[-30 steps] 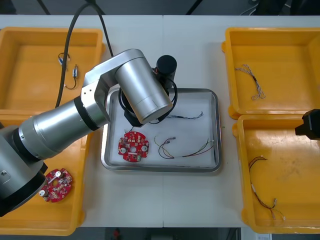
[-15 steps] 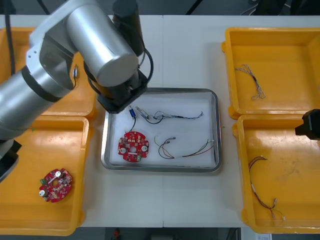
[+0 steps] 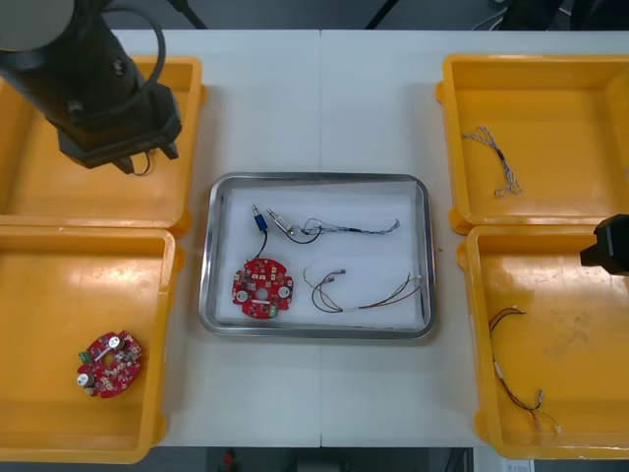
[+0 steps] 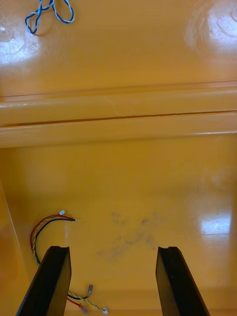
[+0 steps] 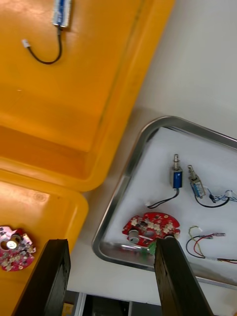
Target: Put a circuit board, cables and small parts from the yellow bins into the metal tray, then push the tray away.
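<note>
The metal tray (image 3: 429, 258), white inside, is set at the middle of the tabletop (image 3: 324, 98) with its long axis running left to right between the bins. A round red circuit board (image 3: 262, 288) lies flat in its near left part. Two small metal parts (image 3: 260, 219) lie slanted side by side in its far left corner, with a black cable (image 3: 307, 234) curled just beside them. A twisted blue and white cable (image 3: 366, 229) is stretched left to right along the far half, and a red and yellow cable (image 3: 378, 298) is strung the same way along the near half.

In the near left yellow bin (image 3: 59, 285) a second red circuit board (image 3: 109, 362) is seen. In the far left yellow bin (image 3: 59, 202) a small metal part on a black lead (image 5: 60, 12) is kept. A second twisted cable (image 3: 496, 157) lies in the far right yellow bin (image 3: 550, 88), running far to near. A second red and yellow cable (image 3: 516, 364) is laid in the near right yellow bin (image 3: 575, 315), also far to near.

The left gripper (image 5: 111, 244) is held over the far left yellow bin, its fingers apart with nothing between them. The right gripper (image 4: 112, 249) is parked over the near right yellow bin, fingers likewise apart and holding nothing.
</note>
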